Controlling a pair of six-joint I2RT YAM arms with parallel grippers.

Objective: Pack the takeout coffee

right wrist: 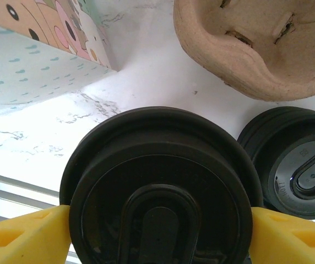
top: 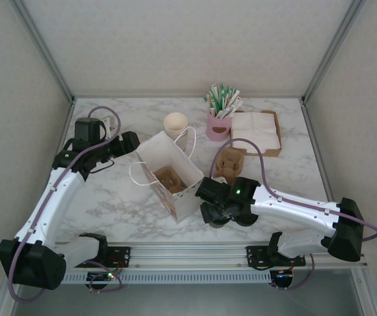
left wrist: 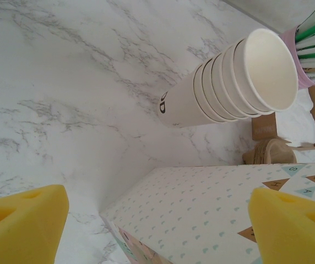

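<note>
Left gripper (top: 133, 141) stood at the left wall of the paper bag (top: 185, 197), jaws apart and clasping nothing, probably posted there to steady the open mouth. Whether a pad touched the wall could not be told. Just right of the bag, the right gripper (right wrist: 160, 225) clasped the takeout coffee (right wrist: 160, 181) by its black lid, a pad pressed to either side, judged a hold for lifting it in. The cup body was hidden beneath the lid. A loose lid (right wrist: 295, 165) was cut off at the frame's edge.
</note>
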